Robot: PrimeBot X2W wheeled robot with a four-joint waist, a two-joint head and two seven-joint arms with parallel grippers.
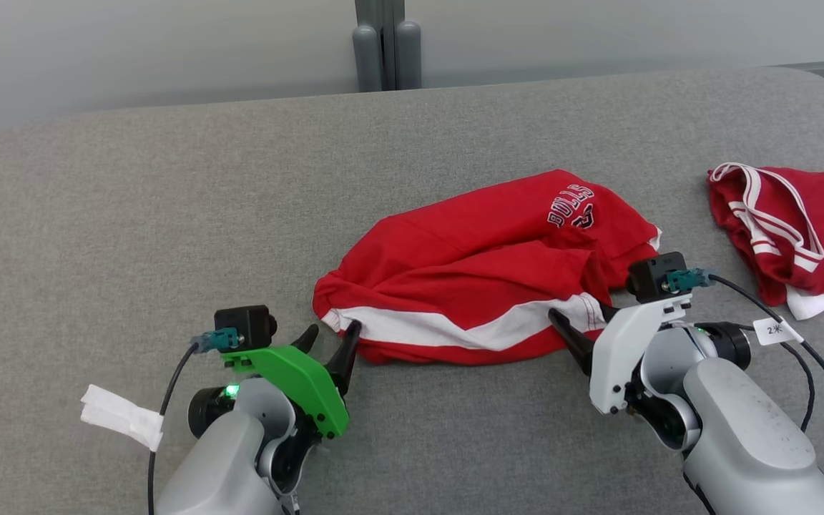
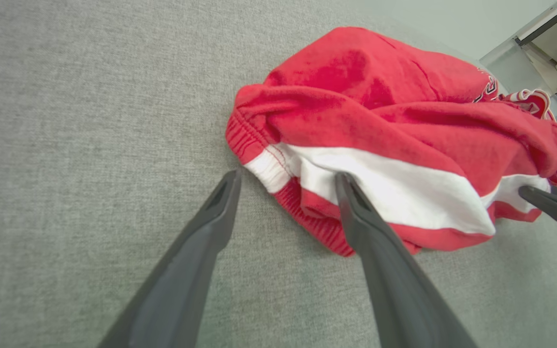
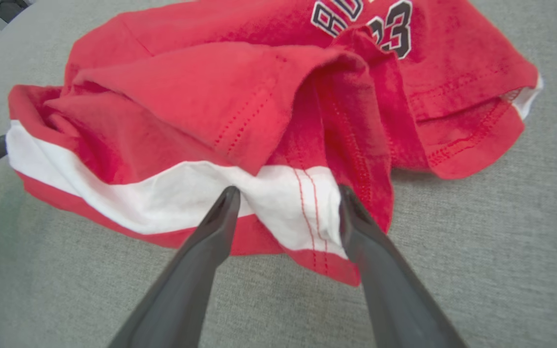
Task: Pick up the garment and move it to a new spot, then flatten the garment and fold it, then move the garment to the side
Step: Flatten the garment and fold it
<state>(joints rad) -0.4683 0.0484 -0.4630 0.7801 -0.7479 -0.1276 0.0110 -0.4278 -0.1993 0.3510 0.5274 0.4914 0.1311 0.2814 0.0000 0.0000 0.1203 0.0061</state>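
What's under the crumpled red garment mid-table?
The red garment lies bunched on the grey table, which shows all round it. Anything beneath its folds is covered, and nothing pokes out. The open left gripper and right gripper sit at its white-striped hem.

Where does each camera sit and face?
Head view: on the head, looking down at the red garment on the table; left fingers and right fingers show.
Left wrist view: on the left wrist, looking along its fingers at the garment's striped corner.
Right wrist view: likewise, on the right wrist.
Shared: each wrist view catches the other arm's fingertip.
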